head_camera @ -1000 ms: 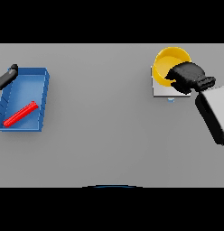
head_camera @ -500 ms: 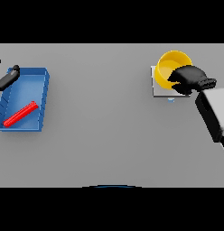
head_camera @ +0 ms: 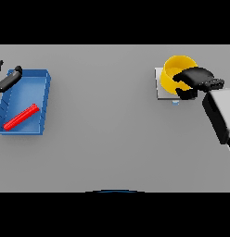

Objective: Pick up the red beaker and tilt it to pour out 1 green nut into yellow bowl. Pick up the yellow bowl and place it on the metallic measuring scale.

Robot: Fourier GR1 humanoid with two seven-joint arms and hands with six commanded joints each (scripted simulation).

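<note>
Right robot hand (head_camera: 194, 79) grasped yellow bowl (head_camera: 177, 70) rim at upper right, seating it on metallic scale (head_camera: 160, 88); left robot hand (head_camera: 9, 79) relaxed by blue tray (head_camera: 42, 97)

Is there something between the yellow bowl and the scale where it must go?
Nothing visible. The bowl already sits on the scale, with the right hand at its near rim. The table around them is bare.

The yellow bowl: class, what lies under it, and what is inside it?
Under the yellow bowl lies the metallic scale. The right hand covers the bowl's right side; no nut shows in its visible interior.
</note>
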